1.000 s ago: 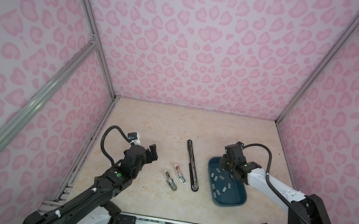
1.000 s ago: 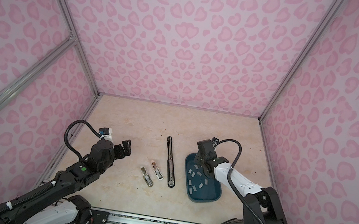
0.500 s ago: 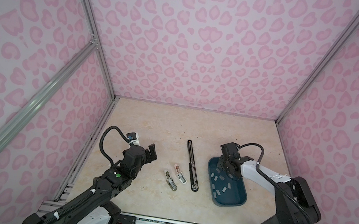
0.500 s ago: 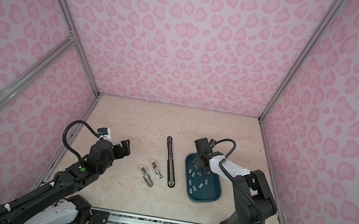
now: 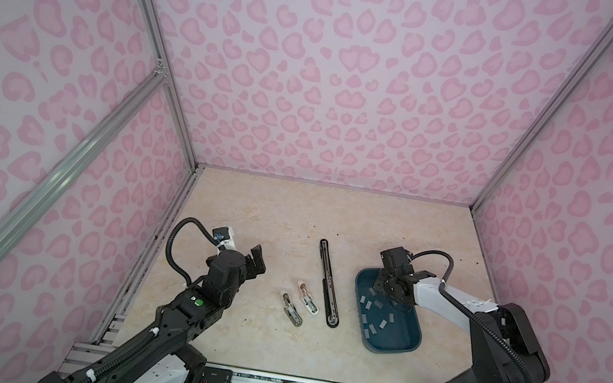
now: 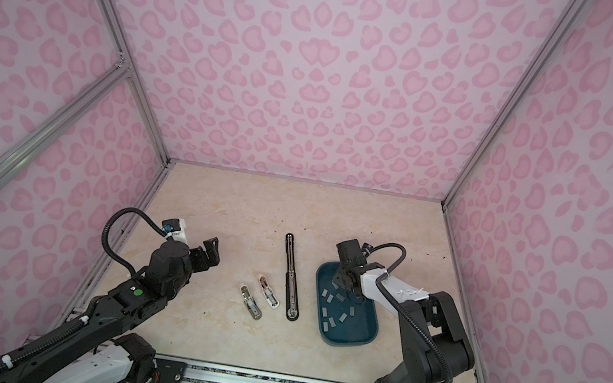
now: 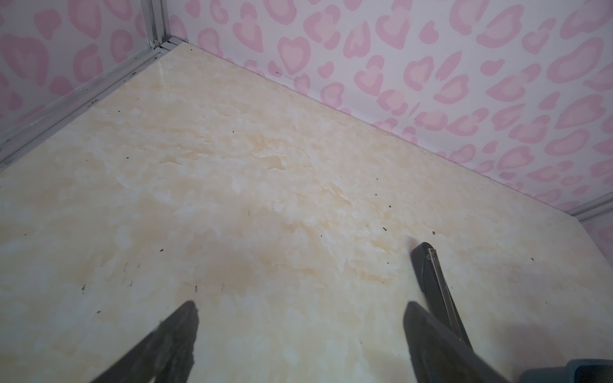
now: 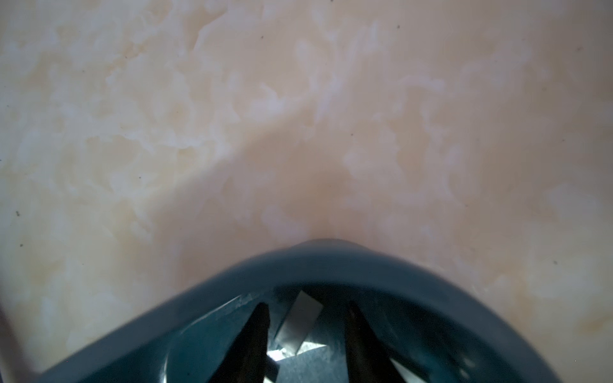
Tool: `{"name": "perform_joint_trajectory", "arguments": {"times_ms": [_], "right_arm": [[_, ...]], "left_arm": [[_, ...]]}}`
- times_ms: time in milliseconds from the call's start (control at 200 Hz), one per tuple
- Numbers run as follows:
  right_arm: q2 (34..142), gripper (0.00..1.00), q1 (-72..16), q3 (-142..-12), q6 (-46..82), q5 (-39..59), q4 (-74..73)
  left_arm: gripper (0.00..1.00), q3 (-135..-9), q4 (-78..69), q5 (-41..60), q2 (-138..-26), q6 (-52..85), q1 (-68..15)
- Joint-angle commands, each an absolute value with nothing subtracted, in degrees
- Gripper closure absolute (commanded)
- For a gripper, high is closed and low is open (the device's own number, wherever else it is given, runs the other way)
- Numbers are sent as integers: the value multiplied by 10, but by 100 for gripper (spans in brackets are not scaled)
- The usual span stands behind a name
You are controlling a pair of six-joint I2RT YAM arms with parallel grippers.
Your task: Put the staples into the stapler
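1. Grey staples (image 5: 384,322) lie scattered in the blue tray (image 5: 389,352) in both top views. The right arm's elbow (image 5: 511,345) has swung inward, the right claw (image 5: 384,296) staying low over the tray's far end: a pick looks under way.
2. Left wrist view: the left claw (image 7: 300,306) gapes wide over bare table (image 7: 232,165), idle.
3. Right wrist view: the right claw's fingers (image 8: 260,331) stand narrowly apart, one shiny flat strip (image 8: 300,320) between them, unpinched.
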State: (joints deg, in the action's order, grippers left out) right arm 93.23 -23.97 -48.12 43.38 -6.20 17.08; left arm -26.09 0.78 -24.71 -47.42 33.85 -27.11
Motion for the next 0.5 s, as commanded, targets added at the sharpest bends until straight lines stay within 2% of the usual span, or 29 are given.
{"name": "perform_joint_trajectory", "arguments": {"times_ms": [0, 205, 320, 495], "right_arm": [[946, 61, -239, -482, 440, -50, 163], [953, 64, -240, -483, 443, -44, 163], [953, 72, -240, -481, 441, -42, 164], [943, 73, -240, -467, 443, -40, 158]], "left_arm": [[3, -262, 4, -255, -477, 337, -271], [3, -264, 5, -254, -482, 338, -271], [3, -264, 7, -254, -482, 339, -271], [3, -261, 7, -256, -474, 339, -271]]}}
